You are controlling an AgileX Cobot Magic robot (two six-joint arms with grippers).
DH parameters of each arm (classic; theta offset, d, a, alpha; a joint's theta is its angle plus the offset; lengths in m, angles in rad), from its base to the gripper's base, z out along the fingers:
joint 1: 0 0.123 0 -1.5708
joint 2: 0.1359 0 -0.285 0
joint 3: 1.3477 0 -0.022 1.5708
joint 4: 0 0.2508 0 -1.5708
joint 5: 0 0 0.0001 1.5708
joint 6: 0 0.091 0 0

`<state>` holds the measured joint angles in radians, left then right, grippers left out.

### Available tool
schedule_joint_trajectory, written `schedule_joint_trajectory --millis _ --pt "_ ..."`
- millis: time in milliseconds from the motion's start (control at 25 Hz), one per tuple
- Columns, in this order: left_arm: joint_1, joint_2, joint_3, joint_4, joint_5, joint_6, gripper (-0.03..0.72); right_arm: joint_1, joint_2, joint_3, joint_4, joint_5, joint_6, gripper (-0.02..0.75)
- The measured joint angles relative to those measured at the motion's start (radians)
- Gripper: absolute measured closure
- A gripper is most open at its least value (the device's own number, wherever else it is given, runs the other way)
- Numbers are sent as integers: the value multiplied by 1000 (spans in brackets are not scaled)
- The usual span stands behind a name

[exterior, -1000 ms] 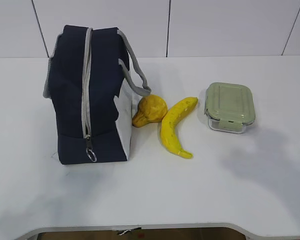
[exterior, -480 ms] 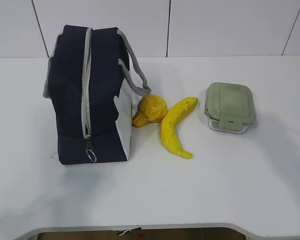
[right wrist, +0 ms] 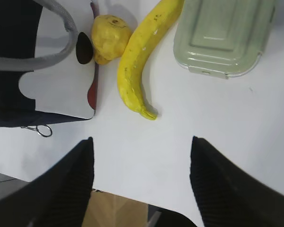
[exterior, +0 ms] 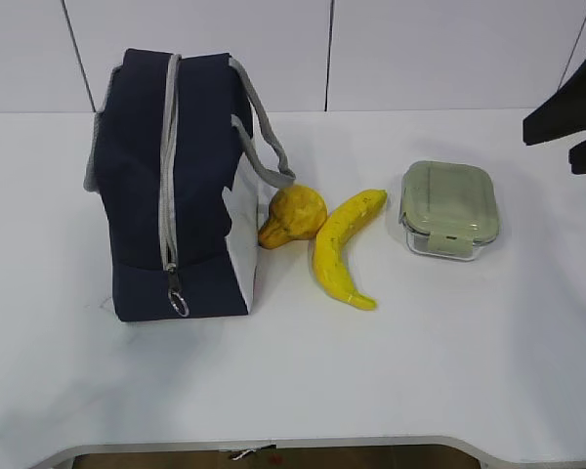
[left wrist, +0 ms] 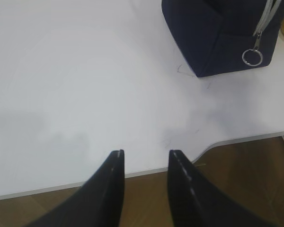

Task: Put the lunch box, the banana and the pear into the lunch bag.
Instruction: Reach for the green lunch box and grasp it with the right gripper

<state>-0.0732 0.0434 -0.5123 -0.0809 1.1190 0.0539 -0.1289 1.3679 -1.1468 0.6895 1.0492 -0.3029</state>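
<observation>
The navy lunch bag (exterior: 171,186) stands at the left with its grey zipper shut and the ring pull (exterior: 179,305) hanging low. The pear (exterior: 295,215) lies against its white side. The banana (exterior: 342,249) lies just right of the pear, and the green-lidded lunch box (exterior: 449,208) lies further right. My right gripper (exterior: 549,147) hangs open and empty at the right edge, above the table beyond the lunch box. In the right wrist view this gripper (right wrist: 142,139) is short of the banana (right wrist: 139,61), pear (right wrist: 111,30) and lunch box (right wrist: 225,33). My left gripper (left wrist: 146,152) is open and empty over the table's front edge, well short of the bag's corner (left wrist: 217,33).
The white table's front edge (exterior: 273,445) has a curved cut-out, with brown floor below it. A white panelled wall (exterior: 420,49) closes the back. A grey handle (exterior: 264,137) arches off the bag above the pear.
My right gripper has come into the exterior view at the upper right edge, where it did not show before. The bag, fruit and lunch box have not moved.
</observation>
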Motion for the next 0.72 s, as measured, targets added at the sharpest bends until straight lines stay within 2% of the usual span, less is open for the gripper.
schedule_joint_trajectory --millis 160,320,520,720 --pt "0 1 0 0 0 0 449 -114 117 -2 181 53 -171 234" --pt "0 1 0 0 -2 0 449 -210 225 -10 292 131 -301 235" --pt "0 1 0 0 -2 0 449 -282 365 -52 357 143 -395 235" --pt "0 1 0 0 -2 0 449 -296 474 -137 362 143 -420 236"
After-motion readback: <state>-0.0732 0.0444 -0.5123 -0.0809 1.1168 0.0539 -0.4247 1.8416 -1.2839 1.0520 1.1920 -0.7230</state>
